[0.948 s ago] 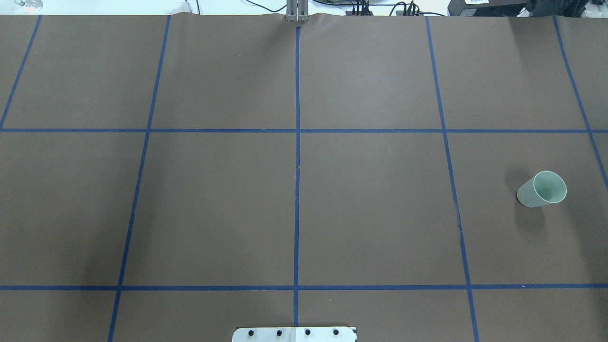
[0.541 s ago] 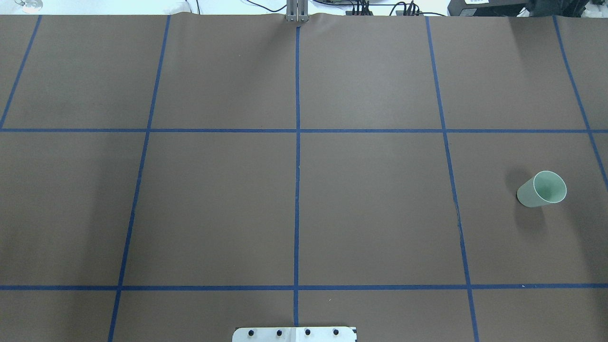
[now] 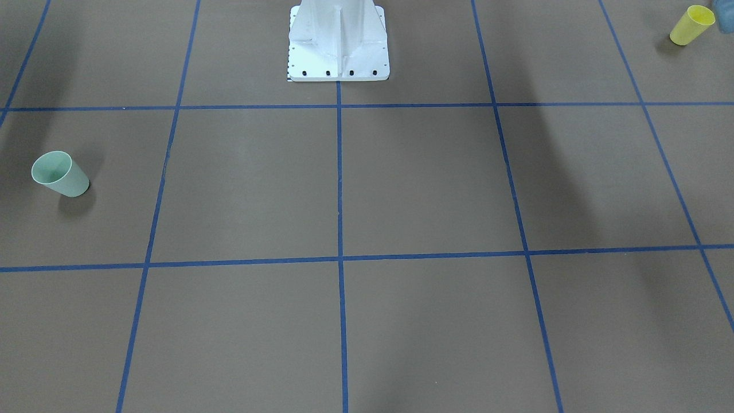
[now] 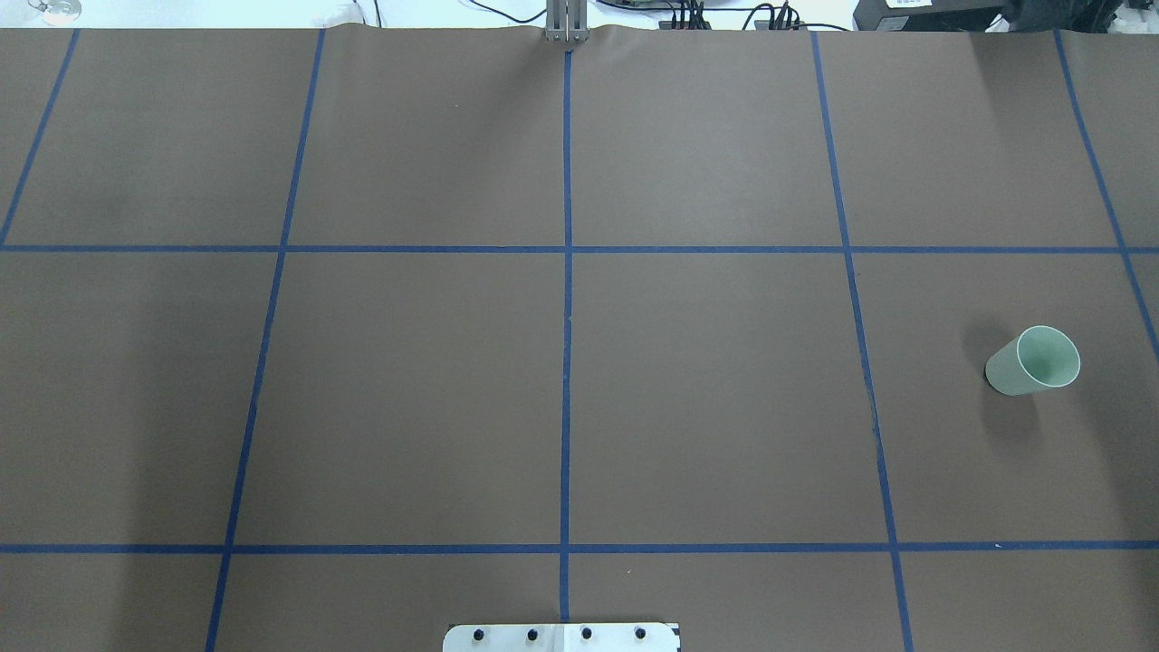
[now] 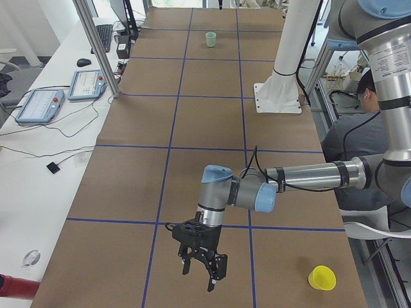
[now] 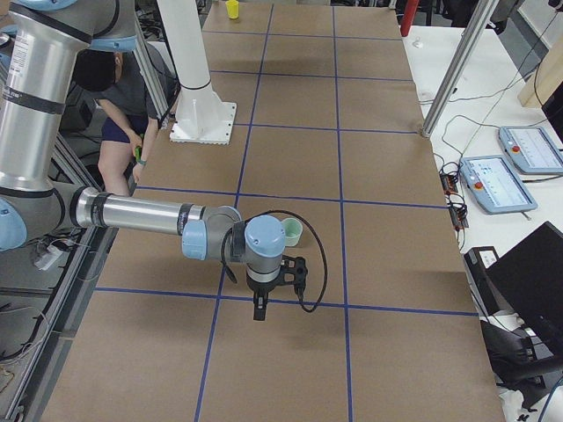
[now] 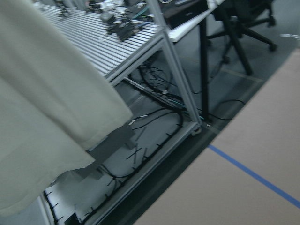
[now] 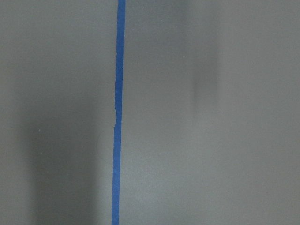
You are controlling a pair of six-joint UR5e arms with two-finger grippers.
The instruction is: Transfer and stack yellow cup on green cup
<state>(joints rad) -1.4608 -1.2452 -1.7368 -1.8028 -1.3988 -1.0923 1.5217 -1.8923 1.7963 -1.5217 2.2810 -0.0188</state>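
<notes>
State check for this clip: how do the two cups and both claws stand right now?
yellow cup: upright, mouth up, standing alone, not stacked.
green cup: upright, mouth up, empty.
left claw: holds neither cup; open.
right claw: holds neither cup; open.

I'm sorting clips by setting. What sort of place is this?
Probably a robotics lab: a robot arm over a brown table gridded with blue tape, and teach pendants on the side bench.

Green cup (image 6: 294, 232) partly behind right arm (image 6: 141, 214)
</notes>
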